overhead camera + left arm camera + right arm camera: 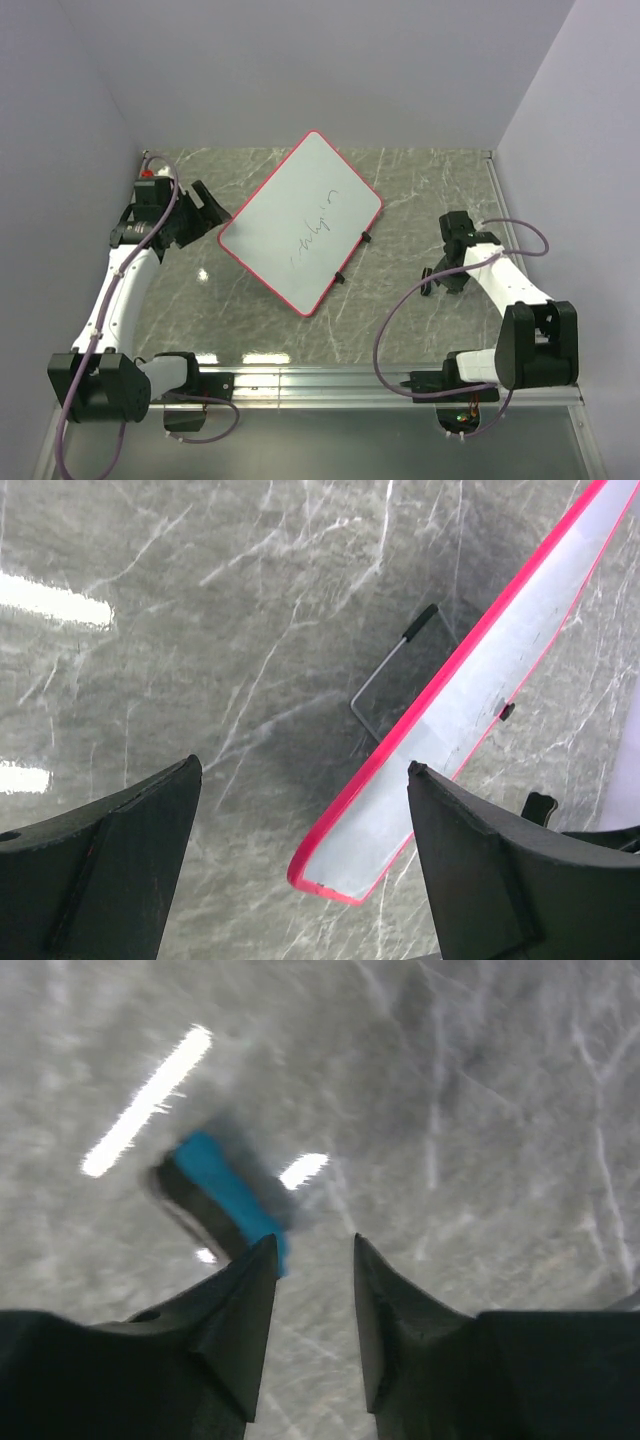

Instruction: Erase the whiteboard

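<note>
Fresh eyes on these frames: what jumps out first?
The whiteboard, pink-rimmed, lies diagonally in the middle of the grey marble table with a dark scribble on it. The open left tool sits at its left corner, and the wrist view shows that corner between the fingers. On the right, a blurred blue eraser lies just beyond the right tool, not gripped.

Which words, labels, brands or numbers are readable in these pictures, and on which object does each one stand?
Whiteboard: one line of dark handwriting, too small and cursive to read.
No other text, label or number shows in any view.
</note>
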Controlling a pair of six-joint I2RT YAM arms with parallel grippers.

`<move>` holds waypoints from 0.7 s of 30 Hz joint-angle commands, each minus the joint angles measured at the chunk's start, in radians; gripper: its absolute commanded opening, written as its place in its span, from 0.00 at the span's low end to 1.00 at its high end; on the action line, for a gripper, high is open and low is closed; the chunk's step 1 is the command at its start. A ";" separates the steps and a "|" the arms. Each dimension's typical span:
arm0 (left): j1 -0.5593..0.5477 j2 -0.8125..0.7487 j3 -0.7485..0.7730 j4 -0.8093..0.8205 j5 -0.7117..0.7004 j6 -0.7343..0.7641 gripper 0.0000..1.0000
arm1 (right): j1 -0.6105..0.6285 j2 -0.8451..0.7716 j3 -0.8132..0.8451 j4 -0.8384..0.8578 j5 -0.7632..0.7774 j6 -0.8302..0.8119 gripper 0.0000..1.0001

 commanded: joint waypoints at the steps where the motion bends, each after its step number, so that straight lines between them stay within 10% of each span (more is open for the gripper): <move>1: -0.029 -0.036 -0.014 0.010 0.016 -0.018 0.89 | -0.010 -0.043 -0.063 0.036 0.029 -0.020 0.37; 21: -0.098 -0.007 0.018 0.011 -0.018 -0.038 0.89 | 0.069 0.040 0.084 0.096 -0.080 0.008 0.27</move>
